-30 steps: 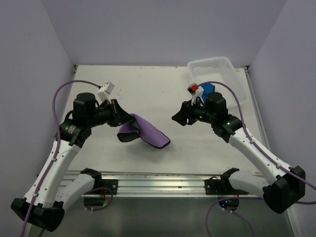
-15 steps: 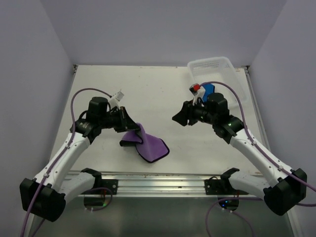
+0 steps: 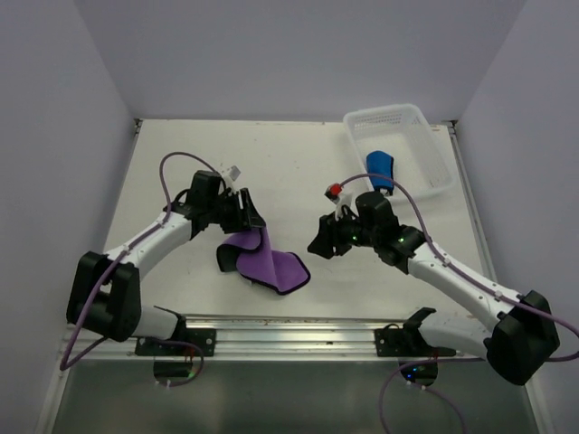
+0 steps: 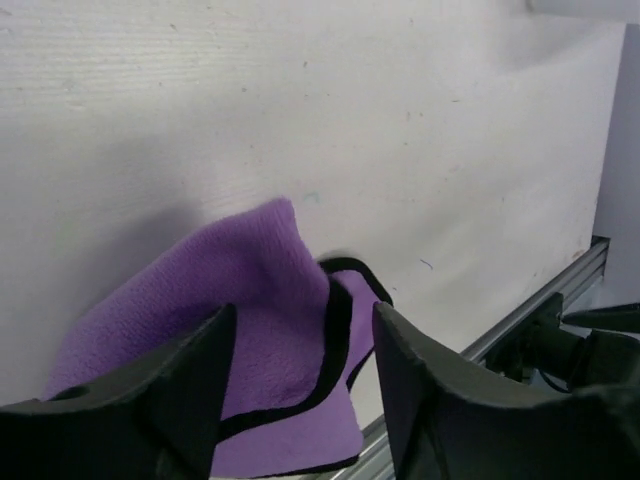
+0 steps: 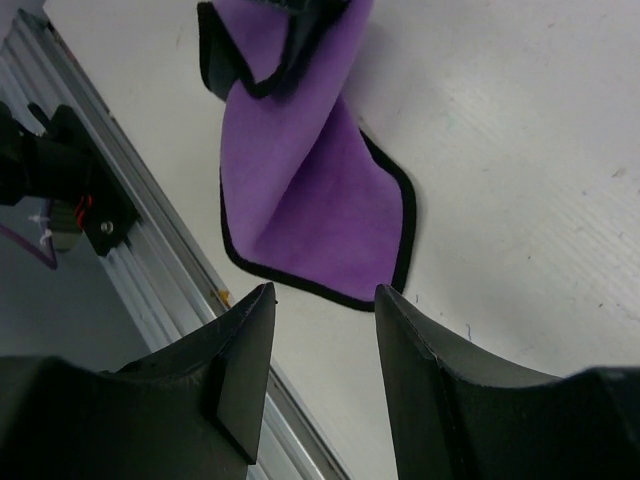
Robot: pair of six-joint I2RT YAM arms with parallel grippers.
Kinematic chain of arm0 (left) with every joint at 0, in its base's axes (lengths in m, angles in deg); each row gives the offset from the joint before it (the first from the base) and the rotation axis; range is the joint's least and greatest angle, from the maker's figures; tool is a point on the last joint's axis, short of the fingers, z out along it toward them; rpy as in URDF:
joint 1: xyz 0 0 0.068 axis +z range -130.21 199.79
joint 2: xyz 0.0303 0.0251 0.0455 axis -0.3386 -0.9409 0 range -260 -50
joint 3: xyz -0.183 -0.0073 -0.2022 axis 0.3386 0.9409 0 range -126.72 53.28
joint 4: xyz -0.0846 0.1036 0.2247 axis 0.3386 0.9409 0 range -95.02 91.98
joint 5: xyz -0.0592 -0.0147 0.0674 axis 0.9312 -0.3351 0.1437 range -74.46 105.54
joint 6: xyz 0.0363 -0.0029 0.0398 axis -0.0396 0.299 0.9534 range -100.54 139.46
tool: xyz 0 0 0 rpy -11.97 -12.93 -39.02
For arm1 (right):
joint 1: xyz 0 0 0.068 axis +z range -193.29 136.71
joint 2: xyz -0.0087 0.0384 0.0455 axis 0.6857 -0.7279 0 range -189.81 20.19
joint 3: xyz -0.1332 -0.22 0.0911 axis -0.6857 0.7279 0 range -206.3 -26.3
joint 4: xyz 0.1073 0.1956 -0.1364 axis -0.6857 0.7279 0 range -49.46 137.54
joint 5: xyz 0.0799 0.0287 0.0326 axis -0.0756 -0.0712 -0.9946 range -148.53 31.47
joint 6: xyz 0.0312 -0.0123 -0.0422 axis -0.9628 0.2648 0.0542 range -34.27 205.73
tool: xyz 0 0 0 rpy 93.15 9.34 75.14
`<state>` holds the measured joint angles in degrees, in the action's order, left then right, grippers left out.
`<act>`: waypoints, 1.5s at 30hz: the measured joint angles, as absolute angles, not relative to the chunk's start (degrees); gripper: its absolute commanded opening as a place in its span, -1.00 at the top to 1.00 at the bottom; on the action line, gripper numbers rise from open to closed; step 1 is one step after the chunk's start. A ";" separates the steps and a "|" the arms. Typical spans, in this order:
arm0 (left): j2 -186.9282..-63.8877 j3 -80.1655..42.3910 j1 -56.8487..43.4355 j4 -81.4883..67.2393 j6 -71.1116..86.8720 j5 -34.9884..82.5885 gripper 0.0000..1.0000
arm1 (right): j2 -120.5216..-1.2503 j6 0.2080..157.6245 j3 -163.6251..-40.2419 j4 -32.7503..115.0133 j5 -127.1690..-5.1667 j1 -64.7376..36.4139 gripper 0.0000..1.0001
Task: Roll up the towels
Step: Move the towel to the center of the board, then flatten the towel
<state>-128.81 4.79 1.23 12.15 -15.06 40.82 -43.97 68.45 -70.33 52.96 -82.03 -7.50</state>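
Left pincer (image 3: 251, 221) first: its jaws are standing apart and aren't clamped on anything. From its own wrist camera, the two dark fingers (image 4: 180, 390) sit either side of a raised hump of the purple towel (image 4: 255, 285). I honestly can't tell if they're brushing the cloth or just above it.

The purple towel (image 3: 273, 264) is on the white table (image 3: 298, 163), left of centre and toward the near side, not far from the metal rail (image 3: 289, 330) along the front edge. It isn't rolled, more like loosely bunched. The far end is humped up right under the left pincer, there's a folded flap on its left side, and the near-right corner lies flat with the dark hem showing all round.

Right pincer (image 3: 318, 244) is partly open, with nothing between its jaws. It sits off to the right of the purple towel, near it but not touching. Its wrist camera looks past both fingers at the flat corner of the towel (image 5: 310, 190), with the rail (image 5: 130, 255) off to one side.

The blue towel (image 3: 381, 170) is well away from the purple one, lying as a small bundle inside the white basket (image 3: 425, 122) at the far right corner of the table. Only the right arm is anywhere near it.
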 measured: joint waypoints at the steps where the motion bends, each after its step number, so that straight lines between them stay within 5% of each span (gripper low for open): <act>1: -129.83 4.79 1.23 11.56 -14.89 40.53 -0.34 | -44.10 68.43 -69.54 52.83 -81.77 -6.47 0.02; 12: -129.77 1.71 1.23 11.91 -8.46 33.63 -0.38 | -54.55 68.43 -70.09 51.10 -68.48 9.83 0.03; 19: -128.04 -1.44 -0.37 14.29 -1.86 28.58 -0.30 | -56.64 65.31 -71.07 49.60 -57.18 9.97 0.29; 28: -133.33 -6.22 -16.74 19.03 1.15 16.64 -0.31 | -51.31 60.85 -66.75 47.10 -47.72 9.94 0.29; 45: -141.99 -7.36 -26.10 23.99 1.50 3.48 -0.22 | -47.22 58.09 -61.41 46.84 -44.44 7.91 0.29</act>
<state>-141.99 -7.36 -26.10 23.99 1.50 3.48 -47.22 58.09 -61.41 46.84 -44.44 7.91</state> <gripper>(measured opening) 0.631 0.353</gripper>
